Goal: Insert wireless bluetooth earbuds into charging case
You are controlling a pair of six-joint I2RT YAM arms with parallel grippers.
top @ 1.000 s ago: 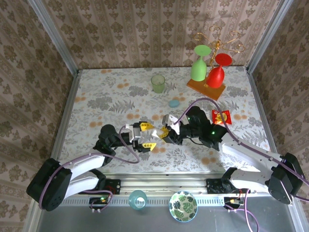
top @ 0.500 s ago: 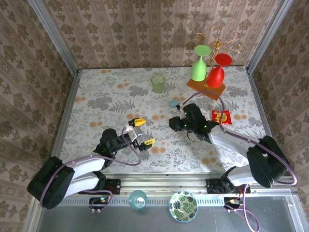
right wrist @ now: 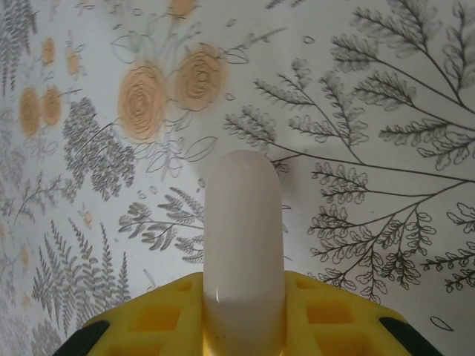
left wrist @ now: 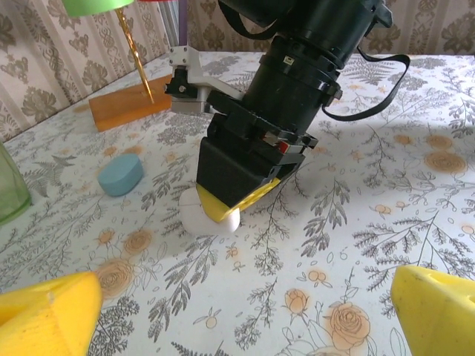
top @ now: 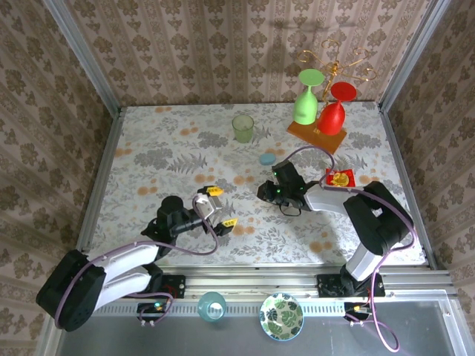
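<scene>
1. The left arm lies low across the flower-printed tabletop. The left gripper is spread wide, its blocky yellow plastic fingertips far apart.
2. The right arm bends inward to the table's middle, its black cylindrical wrist tilted down. The right gripper pinches a smooth, glossy white pill-shaped charging case between yellow pads, down at the tabletop.
3. A matte pale blue oval case lies near the white one, apart from it.
</scene>
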